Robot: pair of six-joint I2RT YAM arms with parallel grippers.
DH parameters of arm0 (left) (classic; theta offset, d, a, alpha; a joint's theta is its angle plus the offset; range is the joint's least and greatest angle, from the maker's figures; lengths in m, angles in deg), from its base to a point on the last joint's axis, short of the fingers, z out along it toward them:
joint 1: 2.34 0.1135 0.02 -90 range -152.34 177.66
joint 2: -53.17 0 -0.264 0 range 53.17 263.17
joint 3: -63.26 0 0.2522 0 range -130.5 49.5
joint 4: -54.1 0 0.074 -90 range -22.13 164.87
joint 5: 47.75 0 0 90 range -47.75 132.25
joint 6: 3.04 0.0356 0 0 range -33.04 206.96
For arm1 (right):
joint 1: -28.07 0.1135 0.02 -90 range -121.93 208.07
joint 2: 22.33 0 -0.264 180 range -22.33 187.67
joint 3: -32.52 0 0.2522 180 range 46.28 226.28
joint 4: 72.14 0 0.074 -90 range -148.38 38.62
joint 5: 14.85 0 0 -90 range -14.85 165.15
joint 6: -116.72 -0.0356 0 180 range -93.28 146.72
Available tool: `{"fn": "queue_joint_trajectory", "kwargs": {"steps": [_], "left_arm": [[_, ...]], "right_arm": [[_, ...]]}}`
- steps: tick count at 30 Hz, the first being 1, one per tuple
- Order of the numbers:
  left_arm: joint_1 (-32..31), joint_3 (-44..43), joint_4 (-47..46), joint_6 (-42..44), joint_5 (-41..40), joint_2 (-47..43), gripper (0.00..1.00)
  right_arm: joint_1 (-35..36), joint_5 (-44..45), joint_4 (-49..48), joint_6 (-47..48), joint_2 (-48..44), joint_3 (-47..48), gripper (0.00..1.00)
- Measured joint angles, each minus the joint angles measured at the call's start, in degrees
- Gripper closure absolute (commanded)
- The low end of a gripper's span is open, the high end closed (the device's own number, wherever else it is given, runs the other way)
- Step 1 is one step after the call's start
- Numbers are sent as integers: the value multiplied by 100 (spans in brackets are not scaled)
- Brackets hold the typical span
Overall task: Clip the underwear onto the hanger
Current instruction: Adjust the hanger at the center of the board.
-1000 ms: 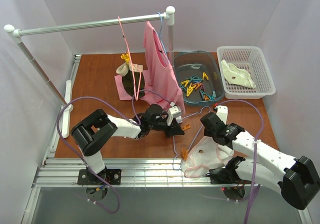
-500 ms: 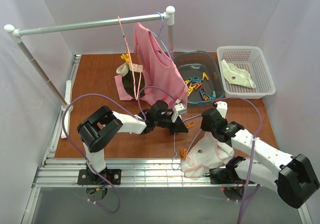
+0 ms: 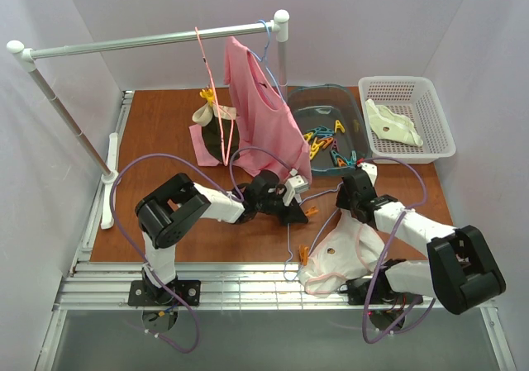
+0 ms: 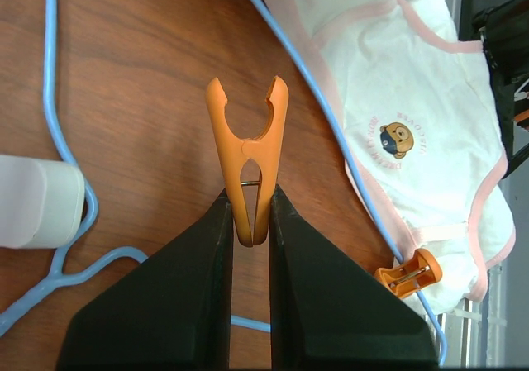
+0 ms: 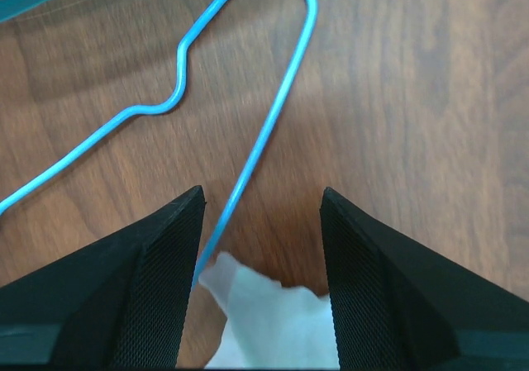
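Observation:
The underwear (image 3: 343, 259) lies flat at the table's near edge, pale white with pink edging and a small bear print (image 4: 395, 140). The light-blue wire hanger (image 3: 287, 247) lies on the table along its left side, and its wire (image 4: 331, 115) runs past the fabric. One orange clip (image 4: 409, 273) sits on that wire at the underwear's corner. My left gripper (image 4: 250, 214) is shut on a second orange clip (image 4: 246, 152), whose mouth gapes above the wood. Above the hanger's far shoulder end, my right gripper (image 5: 260, 202) is open, with a corner of white fabric (image 5: 273, 321) between its fingers, not pinched.
A rail (image 3: 157, 40) spans the back, with a pink shirt (image 3: 260, 111) on a blue hanger and a pink wire hanger (image 3: 207, 73) bearing a dark garment. A clear blue tub (image 3: 326, 131) holds several clips. A white basket (image 3: 430, 144) holds a cream garment.
My right gripper has gone from shut to open and its arm has swung inward by the hanger's far shoulder end. My left gripper has shifted slightly right with the orange clip in it.

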Motion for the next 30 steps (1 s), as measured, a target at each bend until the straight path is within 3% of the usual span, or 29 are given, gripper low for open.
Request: {"fn": "queue_joint_trajectory", "kwargs": {"steps": [4, 8, 9, 23, 30], "left_arm": [[-26, 101, 0, -2, -142, -59, 97], [-94, 203, 20, -2, -269, -177, 97], [-109, 219, 35, 0, -297, -201, 97], [-273, 413, 127, -87, -494, -612, 98], [-337, -22, 444, -127, 28, -402, 98]], "right_arm": [[-105, -170, -367, 136, 374, 20, 54], [-131, -197, -649, 264, 710, 173, 95], [-142, -205, -704, 280, 765, 190, 98], [-131, -352, -590, 557, 868, 308, 99], [378, -459, -588, 540, 1040, 474, 99]]}}
